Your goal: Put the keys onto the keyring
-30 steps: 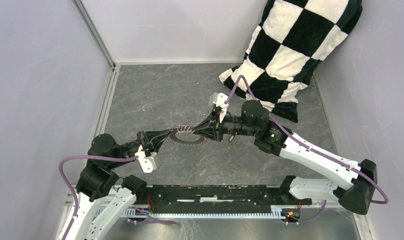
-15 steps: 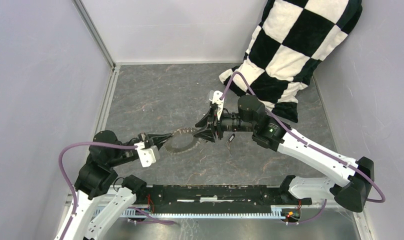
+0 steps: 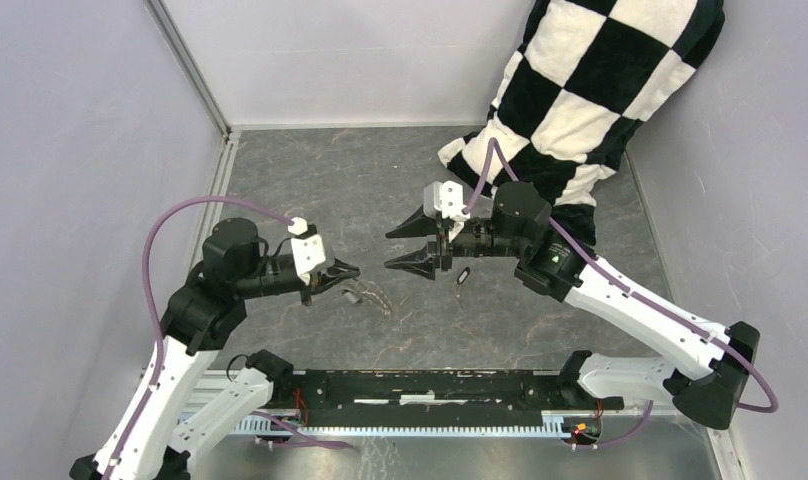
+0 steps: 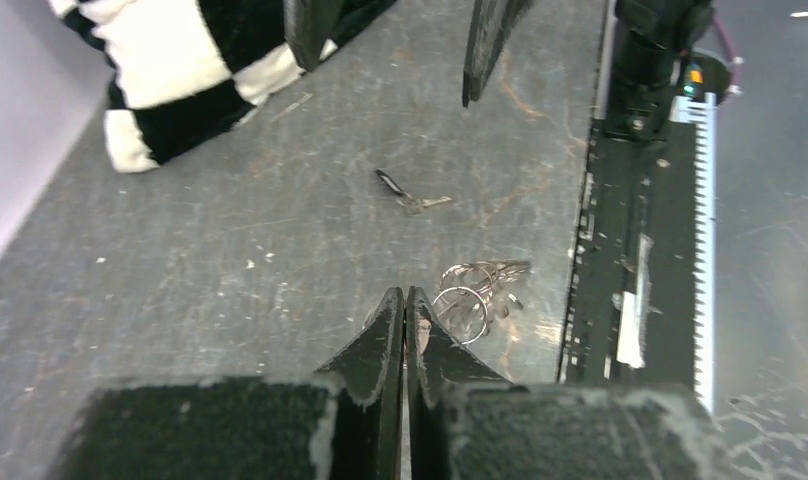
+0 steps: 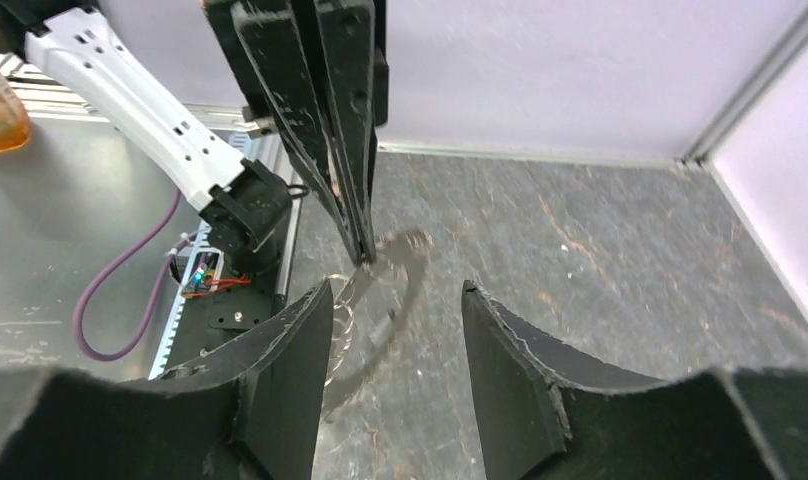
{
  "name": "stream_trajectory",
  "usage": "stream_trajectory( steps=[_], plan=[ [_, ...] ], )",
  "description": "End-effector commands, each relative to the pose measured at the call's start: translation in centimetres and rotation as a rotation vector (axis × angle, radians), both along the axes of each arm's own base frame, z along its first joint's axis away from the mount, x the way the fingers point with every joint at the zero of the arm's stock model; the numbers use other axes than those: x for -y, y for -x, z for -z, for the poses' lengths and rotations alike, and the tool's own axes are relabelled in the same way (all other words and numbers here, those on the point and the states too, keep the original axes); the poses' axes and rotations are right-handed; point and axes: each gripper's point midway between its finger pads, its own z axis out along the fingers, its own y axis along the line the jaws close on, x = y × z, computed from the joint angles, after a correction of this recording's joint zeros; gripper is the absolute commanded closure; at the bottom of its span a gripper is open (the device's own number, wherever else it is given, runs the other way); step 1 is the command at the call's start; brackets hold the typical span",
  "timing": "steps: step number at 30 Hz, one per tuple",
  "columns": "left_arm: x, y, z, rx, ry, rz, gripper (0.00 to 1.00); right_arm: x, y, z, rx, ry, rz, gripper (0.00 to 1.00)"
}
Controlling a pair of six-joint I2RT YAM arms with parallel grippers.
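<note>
My left gripper (image 3: 348, 270) is shut, and the keyring (image 5: 405, 305) hangs blurred from its tips; from above it shows only as a small grey lump (image 3: 355, 295). A string of thin wire rings (image 4: 475, 288) hangs from it in the air. In the left wrist view the fingertips (image 4: 405, 295) pinch something small and brownish. My right gripper (image 3: 390, 249) stands open just right of the ring, nothing between its fingers (image 5: 310, 330). One of the keys (image 3: 462, 277), black-headed, lies on the table under the right wrist and also shows in the left wrist view (image 4: 400, 188).
A black-and-white checkered pillow (image 3: 590, 90) leans in the back right corner. Grey walls close the table on three sides. The black rail (image 3: 440, 385) with both arm bases runs along the near edge.
The right gripper has opened, let go of the keyring and risen a little. The left gripper has turned with the ring, which now hangs instead of lying flat.
</note>
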Motion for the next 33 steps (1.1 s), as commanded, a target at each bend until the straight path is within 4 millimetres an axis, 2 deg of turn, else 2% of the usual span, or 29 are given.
stream_trajectory(
  steps=[1,8,16,20,26,33],
  plan=[
    [0.6,2.8,-1.8,-0.053,0.062,0.098,0.98,-0.6,1.2,-1.7,0.107,-0.086,-0.11,0.45],
    [0.5,3.0,-2.4,-0.001,0.072,0.114,0.98,-1.1,2.2,0.5,-0.003,-0.111,-0.163,0.49],
    [1.0,3.1,-3.6,0.01,0.118,0.127,0.98,-1.2,3.6,0.0,-0.082,-0.26,-0.181,0.55],
    [1.1,3.6,-4.0,0.013,0.13,0.151,0.98,-2.4,4.4,0.7,-0.115,-0.241,-0.209,0.54],
    [1.2,4.1,-4.7,0.019,0.137,0.186,0.98,-3.7,3.5,2.3,-0.081,-0.176,-0.145,0.54],
    [1.4,5.2,-5.2,0.014,0.149,0.244,0.98,-4.0,2.8,2.7,-0.066,-0.157,-0.106,0.58]
  ],
)
